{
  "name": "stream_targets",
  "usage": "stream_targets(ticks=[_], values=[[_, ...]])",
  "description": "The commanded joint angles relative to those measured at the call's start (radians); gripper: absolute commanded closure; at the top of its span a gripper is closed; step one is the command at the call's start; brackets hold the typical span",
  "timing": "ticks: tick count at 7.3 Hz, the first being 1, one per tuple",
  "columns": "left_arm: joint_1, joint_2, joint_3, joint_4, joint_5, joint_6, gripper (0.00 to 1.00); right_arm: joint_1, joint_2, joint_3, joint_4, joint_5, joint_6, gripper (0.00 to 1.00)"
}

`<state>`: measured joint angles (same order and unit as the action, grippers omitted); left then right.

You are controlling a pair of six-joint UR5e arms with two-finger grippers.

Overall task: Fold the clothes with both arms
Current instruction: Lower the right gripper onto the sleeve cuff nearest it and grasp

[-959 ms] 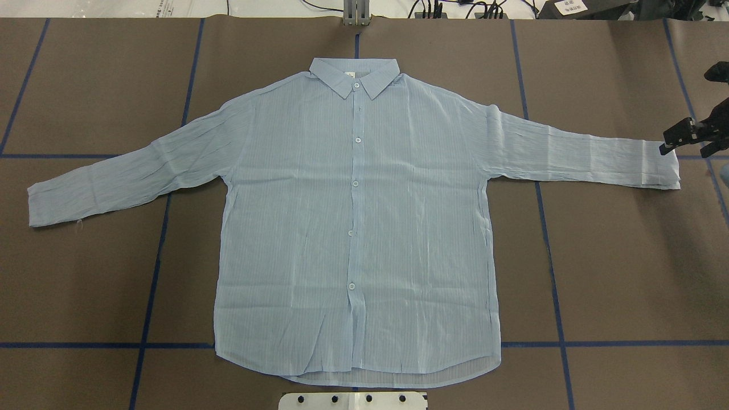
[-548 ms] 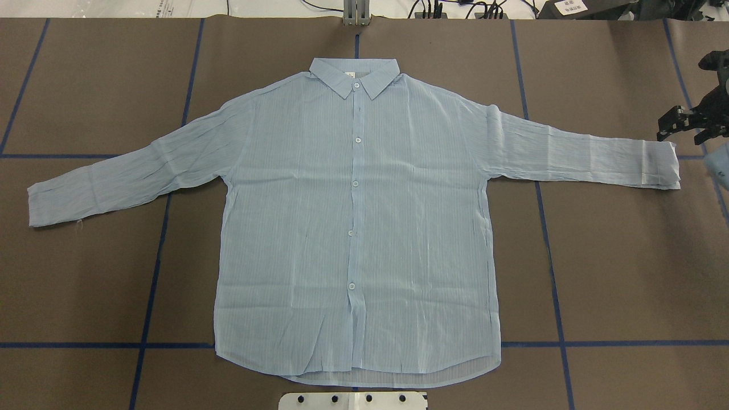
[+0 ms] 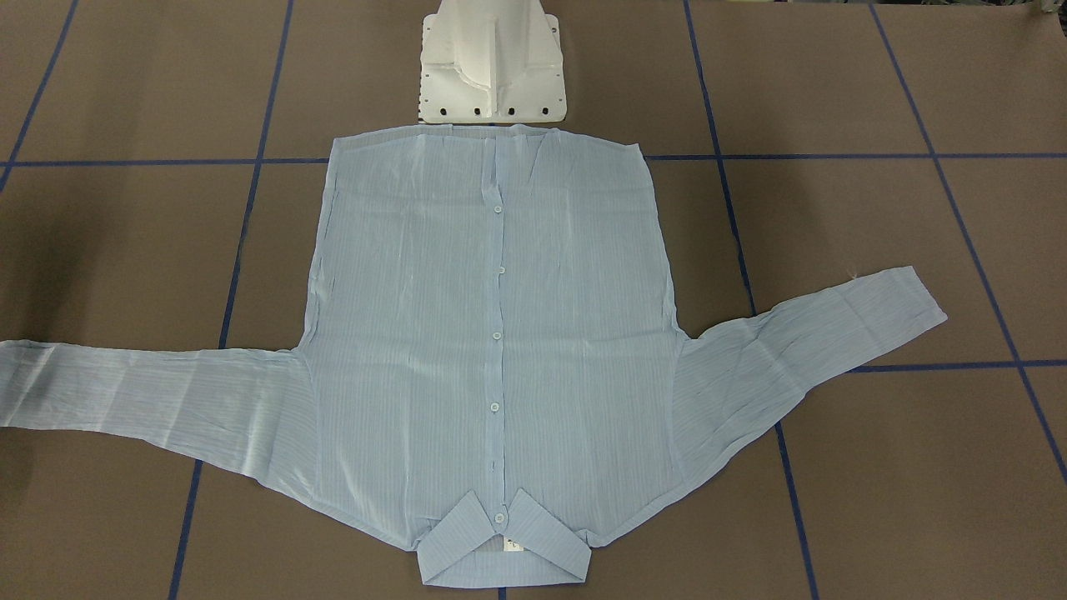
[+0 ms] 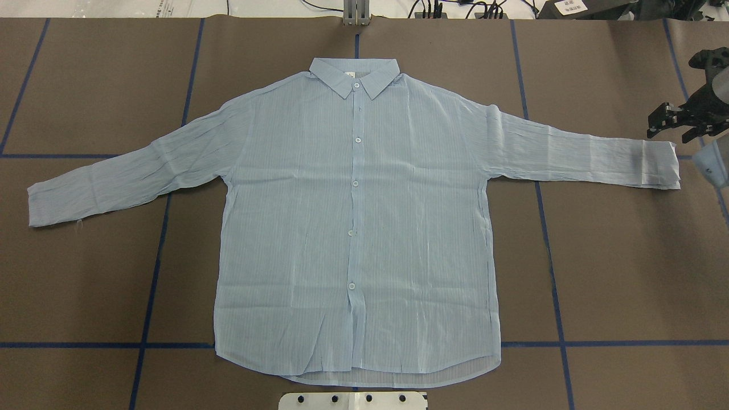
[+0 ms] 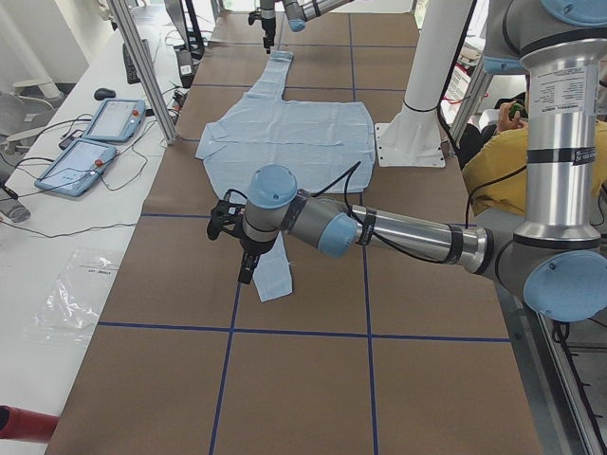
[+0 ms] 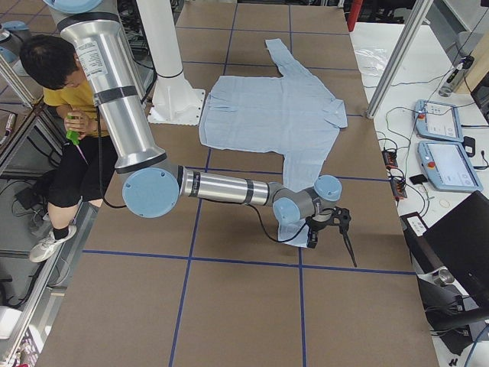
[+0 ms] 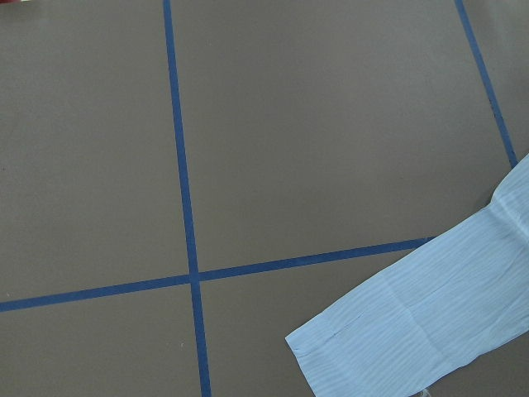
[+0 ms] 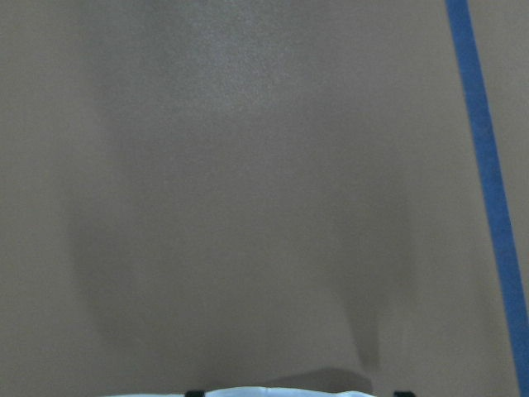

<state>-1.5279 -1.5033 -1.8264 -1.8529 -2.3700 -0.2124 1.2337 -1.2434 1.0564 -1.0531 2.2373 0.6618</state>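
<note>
Right gripper point(image 4: 675, 126) on the move: over the last second, in the overhead view, it has crept from the end corner of the right cuff point(image 4: 660, 168) up and inward. Now it hangs just beyond the cuff's far edge, jaws spread, nothing between them. The right wrist view backs that up, with two black fingertips point(image 8: 195, 394) well apart at the bottom edge and a pale sliver of cuff between. The shirt point(image 4: 353, 228) hasn't stirred. It lies flat on the table point(image 4: 626, 256), buttoned front up, collar point(image 4: 342, 77) away from the robot, hem just short of the base point(image 4: 353, 400), both sleeves out wide. I read this as lining up for the first pinch, with no fold made and the whole task ahead.

On the other side, the left gripper point(image 5: 247, 267) hovers at the left cuff point(image 5: 277, 280). Only the side camera catches it, so spread or pressed together, I cannot tell. Its wrist view shows that cuff end lying flat near a crossing of tape point(image 7: 183, 207), no fingers in shot.

Around the rig, a person point(image 6: 69, 107) in yellow sits behind the base, off the table, and pendants point(image 5: 114, 118) and cables lie on the bench past the collar side. What stands in the way, I'd say, is the cloth itself. It is thin, crinkled and tight to the table, so the fingers may have to press down to catch an edge and could lift one layer only. The sleeves don't match either, left slanting toward the robot, right nearly straight, so the two arms won't mirror neatly
</note>
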Motion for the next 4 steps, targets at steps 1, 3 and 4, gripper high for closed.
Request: stream_targets(ticks=[1, 3, 4], values=[[0.0, 0.0, -0.011, 0.003, 0.0, -0.001, 0.0, -0.003, -0.004, -0.023, 0.011, 0.002, 0.006, 0.23], [-0.002, 0.0, -0.016, 0.004, 0.0, -0.001, 0.0, -0.003, -0.013, -0.024, 0.011, 0.002, 0.007, 0.34], [-0.002, 0.0, -0.019, 0.006, 0.0, -0.001, 0.0, -0.003, -0.016, -0.026, 0.011, 0.002, 0.007, 0.52]])
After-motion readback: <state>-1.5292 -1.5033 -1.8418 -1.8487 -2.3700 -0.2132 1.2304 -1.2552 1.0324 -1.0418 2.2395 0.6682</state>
